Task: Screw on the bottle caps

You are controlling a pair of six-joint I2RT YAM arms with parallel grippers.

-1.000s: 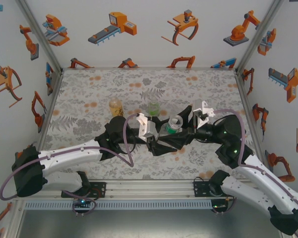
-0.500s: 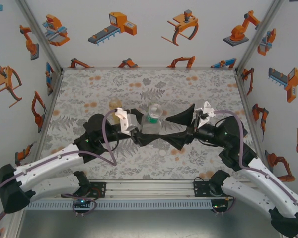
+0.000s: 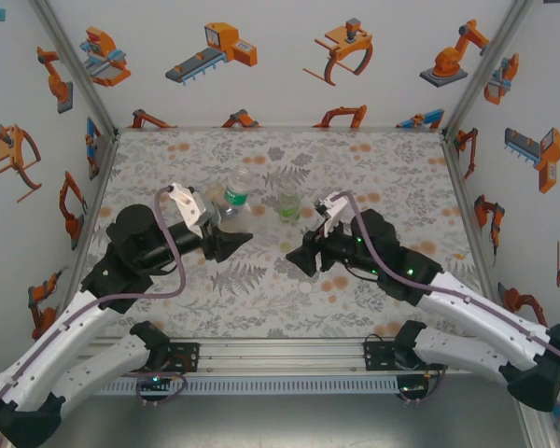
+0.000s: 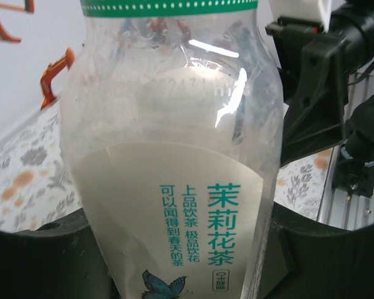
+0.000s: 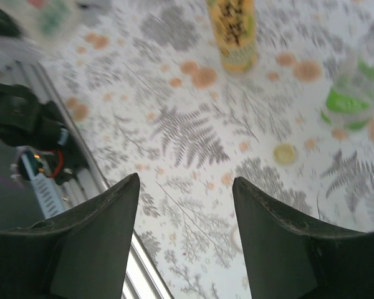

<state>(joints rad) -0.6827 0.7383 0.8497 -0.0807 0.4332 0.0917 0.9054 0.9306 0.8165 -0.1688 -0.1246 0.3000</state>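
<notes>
Both grippers have drawn apart since half a second ago. The left one has carried the clear bottle from the middle of the table [image 3: 401,168] out toward 10 o'clock, and the right one has sunk lower near the middle.

The left gripper [image 3: 228,243] is clamped on the lower body of the clear bottle [image 3: 235,198], which leans a little, its green-banded neck pointing toward 12 o'clock. Whether a cap sits on its neck I cannot tell. The right gripper [image 5: 186,182] hangs over bare tablecloth with its fingers spread and nothing between them.

The squat green bottle [image 3: 288,205] stands at 12 o'clock of the table's middle, apart from both grippers. In the right wrist view the amber bottle [image 5: 232,34] stands upright farther off.

One small pale cap [image 5: 285,153] lies flat on the cloth near the green bottle — loose, touched by nothing.

The step in hand looks like a change-over between bottles. Next, I judge, the free right gripper must come down over that cap and pinch it by its rim — a small, low target, easy to nudge away.
</notes>
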